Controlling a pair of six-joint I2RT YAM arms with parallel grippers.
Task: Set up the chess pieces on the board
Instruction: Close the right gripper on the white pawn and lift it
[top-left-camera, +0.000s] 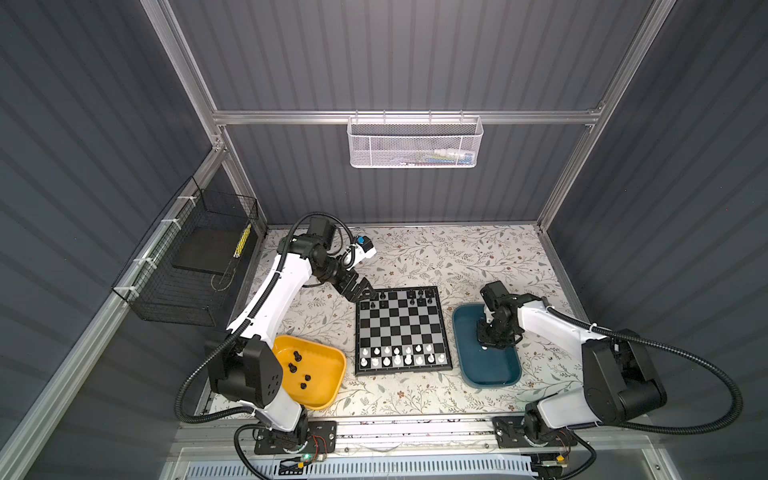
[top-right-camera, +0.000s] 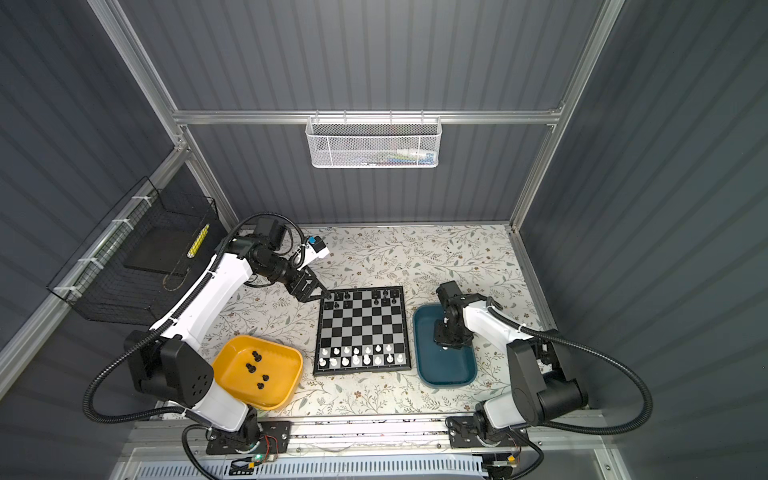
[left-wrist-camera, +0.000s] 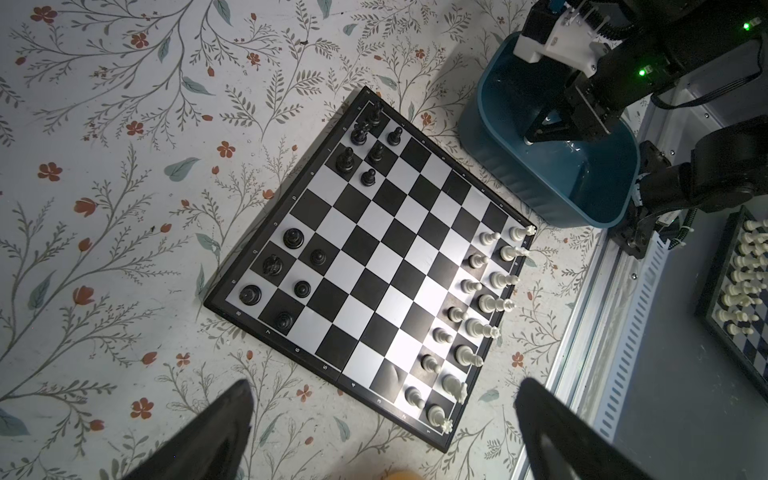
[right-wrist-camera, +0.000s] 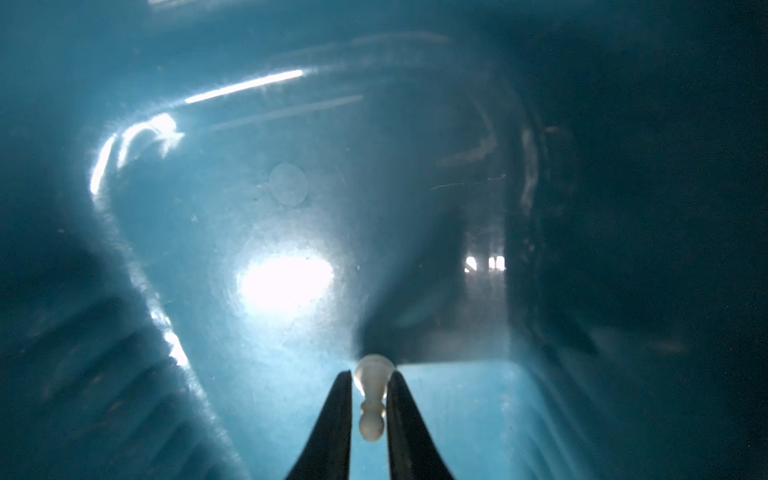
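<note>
Right pincer (right-wrist-camera: 370, 376) clamps a small white pawn (right-wrist-camera: 371, 395), round-headed, flared base, inside teal tray (top-left-camera: 498, 374) at 3 o'clock of the board (top-left-camera: 401, 328). Left pincer (top-left-camera: 369, 292) gapes wide at board's 11 o'clock corner.

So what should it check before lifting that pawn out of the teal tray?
1. Grip: ok, right fingers pinch the pawn.
2. Lifted off the teal tray: cannot tell.
3. Room in the white pawn row: ok, the end square nearest that tray is bare.
4. Path clear: ok, left fingers are open at the black end of the board.
5. Black side complete: not ok, four black pieces sit in the yellow tray.
</note>
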